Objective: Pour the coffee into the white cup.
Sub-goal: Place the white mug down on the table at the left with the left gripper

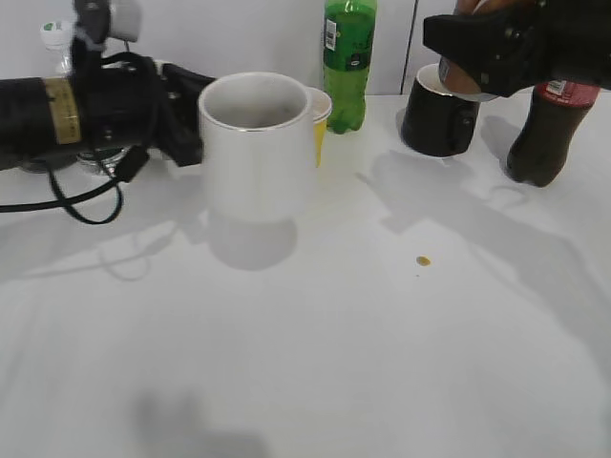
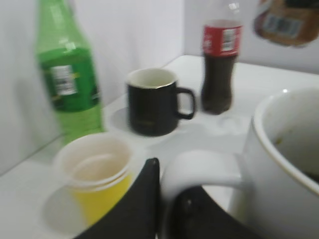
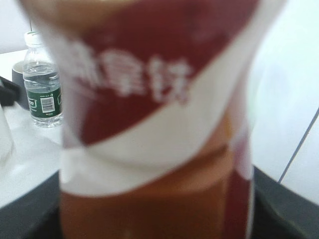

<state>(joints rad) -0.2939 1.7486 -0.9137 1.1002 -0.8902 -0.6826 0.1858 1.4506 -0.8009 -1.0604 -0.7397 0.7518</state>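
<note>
Exterior view: large plain white ceramic mug (image 1: pixel 256 146) was held upright above the white tabletop (image 1: pixel 315 353), left of centre. Left gripper (image 1: pixel 177 113) came in from the left edge at mug height, its black body touching the mug's left side. A small yellow paper cup (image 1: pixel 319 122) sat behind the mug on its right, partly hidden by it. A green plastic soda bottle (image 1: pixel 347 62) stood behind that, near the back wall. Right gripper (image 1: pixel 477 52) was raised at upper right, above a black ceramic mug (image 1: pixel 438 119), holding the small brown-labelled coffee bottle (image 1: pixel 468 78), mostly hidden by the gripper body. A dark cola bottle with a red label (image 1: pixel 544 134) stood just right of the black mug. A small brownish spot (image 1: pixel 423 260) lay on the tabletop, well apart from the white mug.

Left wrist view: black jaws sat either side of the white mug's handle (image 2: pixel 199 169), closed around it. Dark residue showed low inside the mug, blurred.

Right wrist view: the coffee bottle filled the picture, brown-orange label with white swirl, clamped between the jaws, whose dark pads showed at both lower corners. A clear water bottle with a green label (image 3: pixel 42 84) stood far left.
</note>
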